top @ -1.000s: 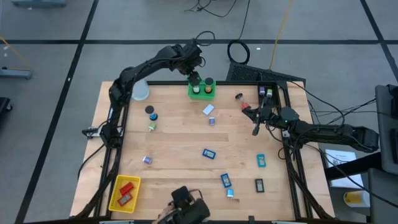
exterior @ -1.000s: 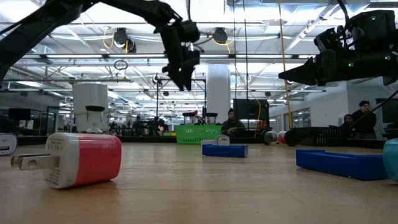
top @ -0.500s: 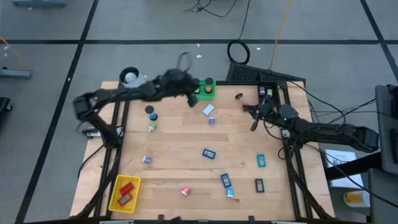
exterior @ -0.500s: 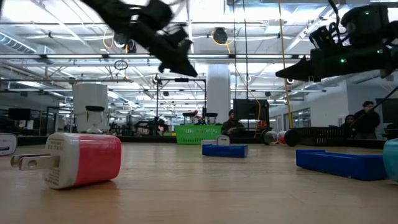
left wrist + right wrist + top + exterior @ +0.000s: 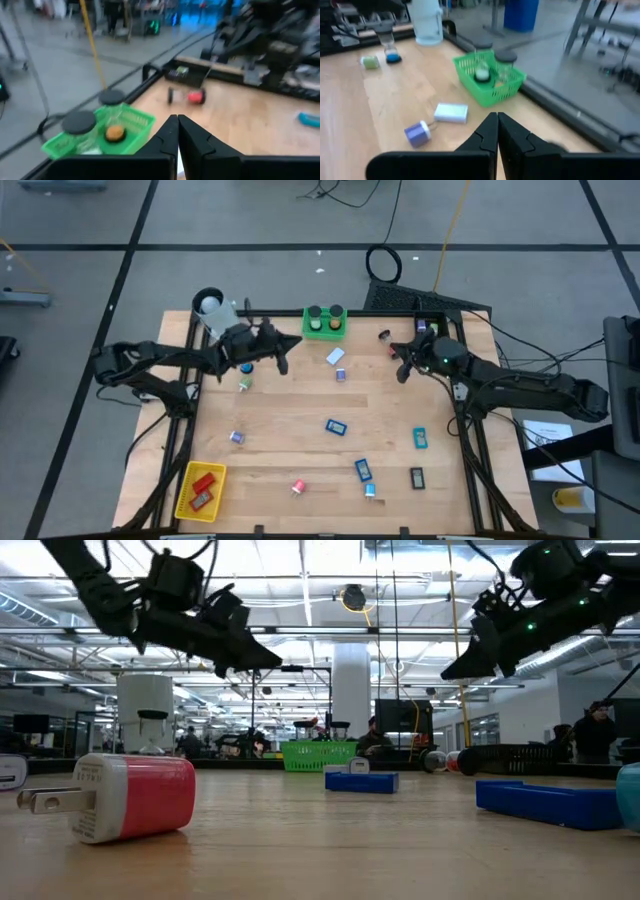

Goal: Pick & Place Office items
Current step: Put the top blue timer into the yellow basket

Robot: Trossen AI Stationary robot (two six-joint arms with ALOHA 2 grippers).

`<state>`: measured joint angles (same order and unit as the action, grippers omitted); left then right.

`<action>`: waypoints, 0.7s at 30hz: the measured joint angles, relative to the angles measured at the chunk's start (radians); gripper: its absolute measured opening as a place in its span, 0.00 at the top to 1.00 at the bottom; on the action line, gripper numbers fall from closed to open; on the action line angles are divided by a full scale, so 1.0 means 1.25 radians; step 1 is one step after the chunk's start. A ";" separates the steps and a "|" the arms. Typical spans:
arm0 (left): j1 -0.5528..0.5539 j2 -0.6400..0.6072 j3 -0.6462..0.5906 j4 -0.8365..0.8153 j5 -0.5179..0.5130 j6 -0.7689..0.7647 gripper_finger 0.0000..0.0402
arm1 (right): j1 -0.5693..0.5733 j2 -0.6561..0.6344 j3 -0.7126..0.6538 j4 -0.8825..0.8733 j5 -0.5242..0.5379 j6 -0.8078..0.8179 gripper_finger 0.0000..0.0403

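Left hand (image 5: 283,352): fingers pressed together with nothing between them, held above the far-left part of the worktop, just short of the green basket; in the low view it hangs high over the red-and-white plug.
Right hand (image 5: 402,370): fingers pressed together, empty, raised over the far-right part of the worktop, near the small red-and-black piece.
Office items: scattered loose over the worktop, none of them gripped.
Red-and-white plug (image 5: 125,797): lying on its side at the near edge, prongs pointing sideways; from above it is a small pink-red spot (image 5: 298,487).
Blue blocks: one near the middle (image 5: 336,426), two close together toward the near edge (image 5: 363,470).
Teal block (image 5: 420,439): on the right side, apart from a dark block (image 5: 417,477) nearer the front.
White block (image 5: 335,356): just in front of the green basket, a small purple piece (image 5: 341,374) beside it.
Small pieces at left: a green bit (image 5: 244,384) and a purple bit (image 5: 237,437), well apart.
Green basket (image 5: 325,329): at the far edge, holding two dark-capped cylinders.
Yellow basket (image 5: 185,490): at the near-left corner, red items inside.
White cylinder (image 5: 209,307): at the far-left corner.
Worktop (image 5: 290,400): pale wood.
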<state>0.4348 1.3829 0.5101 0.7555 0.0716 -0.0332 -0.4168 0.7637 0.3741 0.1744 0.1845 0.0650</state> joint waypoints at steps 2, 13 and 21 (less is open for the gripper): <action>-0.001 0.002 -0.035 0.052 0.029 0.000 0.97 | 0.000 0.024 0.028 -0.066 -0.001 0.026 1.00; -0.155 -0.028 -0.007 -0.219 0.018 0.014 0.97 | 0.077 0.199 0.053 -0.051 -0.001 0.021 1.00; -0.309 -0.005 0.129 -0.511 -0.079 -0.069 0.98 | 0.135 0.226 0.052 -0.011 -0.006 0.033 1.00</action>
<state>0.0486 1.3767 0.6717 0.1165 -0.0275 -0.1193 -0.2477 1.0458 0.4397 0.1603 0.1764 0.1069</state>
